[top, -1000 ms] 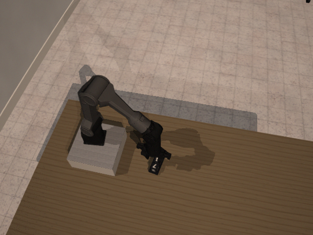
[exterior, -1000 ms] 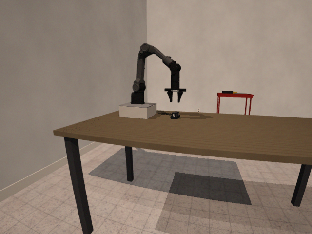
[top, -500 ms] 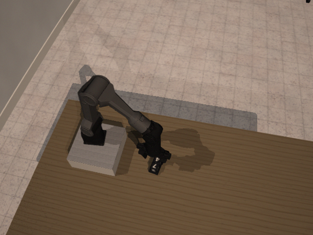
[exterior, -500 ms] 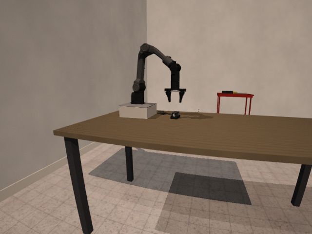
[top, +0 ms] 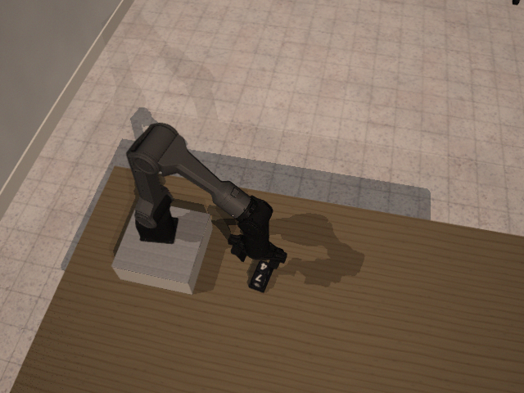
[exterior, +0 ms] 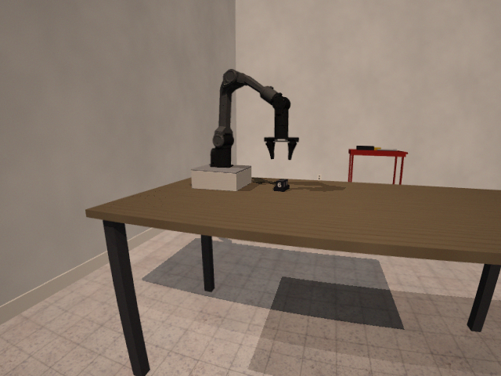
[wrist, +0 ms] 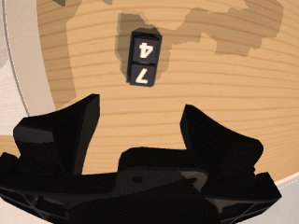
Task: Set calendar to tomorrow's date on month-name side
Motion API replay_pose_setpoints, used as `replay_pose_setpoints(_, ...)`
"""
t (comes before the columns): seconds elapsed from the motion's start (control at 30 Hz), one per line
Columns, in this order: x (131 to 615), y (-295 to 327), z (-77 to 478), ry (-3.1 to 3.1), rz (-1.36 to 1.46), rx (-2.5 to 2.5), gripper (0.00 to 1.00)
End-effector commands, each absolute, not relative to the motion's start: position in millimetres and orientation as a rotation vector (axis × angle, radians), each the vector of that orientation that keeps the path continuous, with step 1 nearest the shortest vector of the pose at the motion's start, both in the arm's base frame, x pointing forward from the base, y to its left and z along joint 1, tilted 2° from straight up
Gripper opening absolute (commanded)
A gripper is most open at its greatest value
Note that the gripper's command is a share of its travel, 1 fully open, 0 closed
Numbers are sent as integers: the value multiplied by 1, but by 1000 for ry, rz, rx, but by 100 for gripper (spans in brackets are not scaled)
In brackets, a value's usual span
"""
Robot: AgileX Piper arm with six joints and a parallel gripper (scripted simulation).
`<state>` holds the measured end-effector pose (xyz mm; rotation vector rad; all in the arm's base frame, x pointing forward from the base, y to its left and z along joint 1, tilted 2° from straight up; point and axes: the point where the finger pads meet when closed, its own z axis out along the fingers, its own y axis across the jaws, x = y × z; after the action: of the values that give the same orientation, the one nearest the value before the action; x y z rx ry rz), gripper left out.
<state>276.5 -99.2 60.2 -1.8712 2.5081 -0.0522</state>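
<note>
the claw (top: 257, 256) (exterior: 280, 158) (wrist: 141, 109) is spread wide and empty. below it, both number cubes (top: 260, 273) (exterior: 279, 185) (wrist: 144, 62) sit side by side in the tray (top: 257, 289) (exterior: 279, 189) (wrist: 146, 35); whether the date is already right, one cannot tell.
</note>
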Motion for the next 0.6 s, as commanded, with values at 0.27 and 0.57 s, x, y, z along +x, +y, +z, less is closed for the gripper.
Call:
replay_pose_setpoints(0.27, 276, -98, 103, 2503, -60, -1871, 100)
replay_pose_setpoints(0.57, 275, -98, 125, 2503, -59, -1871, 100)
